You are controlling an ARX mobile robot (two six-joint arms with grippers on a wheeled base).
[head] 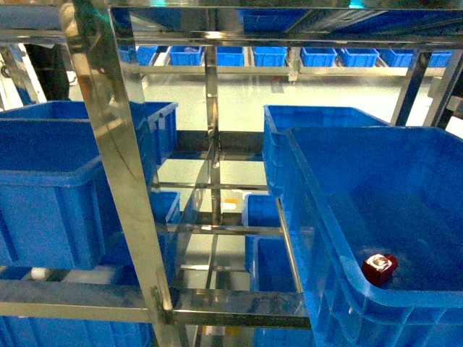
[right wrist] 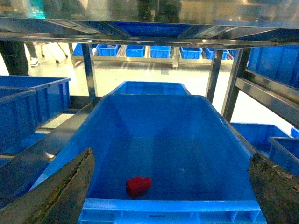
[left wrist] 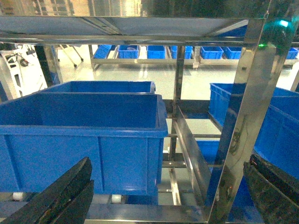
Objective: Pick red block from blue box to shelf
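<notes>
The right gripper (right wrist: 170, 186) is hovering with its fingers spread wide and nothing between them, its two dark fingertips framing the near rim of the blue box (right wrist: 140, 109). Just beyond them, the red block (right wrist: 138, 185) is lying on the box floor near the front wall, slightly left of centre and apart from both fingers. In the head view the block (head: 380, 269) is sitting in the near corner of the right-hand box (head: 405, 181). The left gripper (left wrist: 168, 196) is likewise hanging spread and empty, facing another blue bin (left wrist: 84, 140) on the steel shelf (head: 108, 144). The block is lying in the box, so grasping, lifting and placing it on the shelf are judged to be outstanding.
</notes>
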